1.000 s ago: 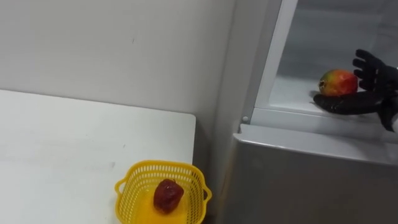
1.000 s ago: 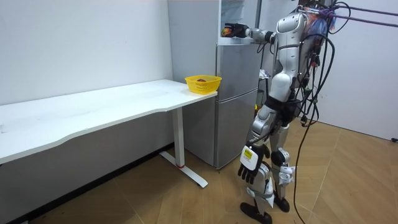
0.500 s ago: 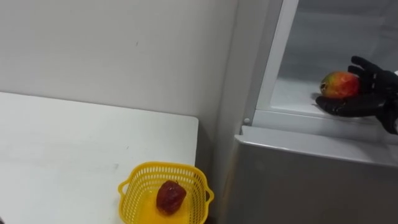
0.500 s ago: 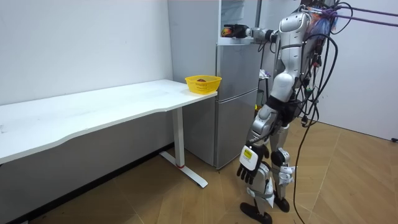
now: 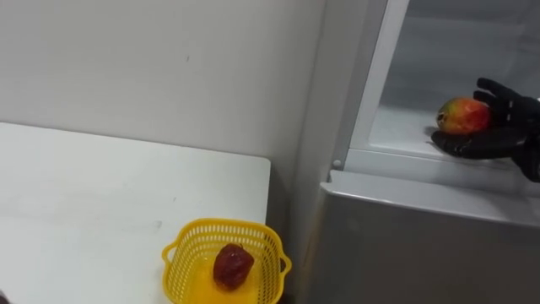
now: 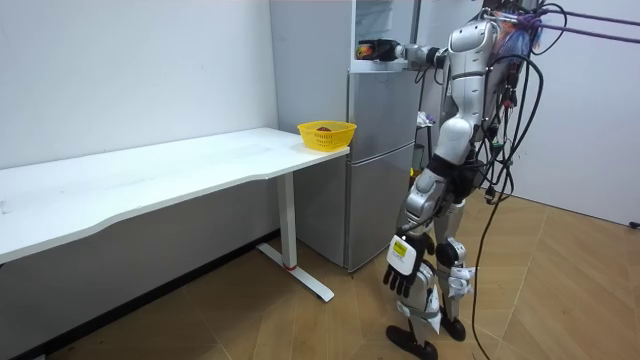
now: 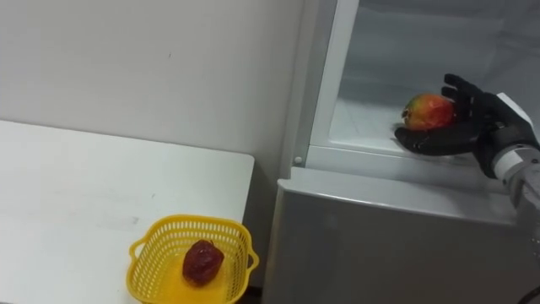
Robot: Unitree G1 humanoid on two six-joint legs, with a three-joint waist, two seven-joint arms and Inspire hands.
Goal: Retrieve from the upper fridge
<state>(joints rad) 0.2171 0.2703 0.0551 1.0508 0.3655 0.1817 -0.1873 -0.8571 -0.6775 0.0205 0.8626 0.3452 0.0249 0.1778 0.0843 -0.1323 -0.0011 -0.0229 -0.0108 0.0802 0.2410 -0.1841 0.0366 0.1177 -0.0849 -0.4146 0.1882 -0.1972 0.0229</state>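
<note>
A red and yellow mango lies on the shelf of the open upper fridge compartment. My right hand reaches in from the right. Its thumb lies along the front under the mango and its fingers are spread behind it. In the room view I stand in front of the fridge with my right arm raised into the top compartment, right hand at the mango. My left hand hangs beside my thigh with relaxed fingers.
A yellow basket holding a dark red fruit stands at the corner of the white table, just left of the fridge. The grey lower fridge door is closed below the open compartment.
My right hand's fingers, spread behind the mango a second ago, are still spread there. The view has shifted slightly; the mango stays on the shelf.
</note>
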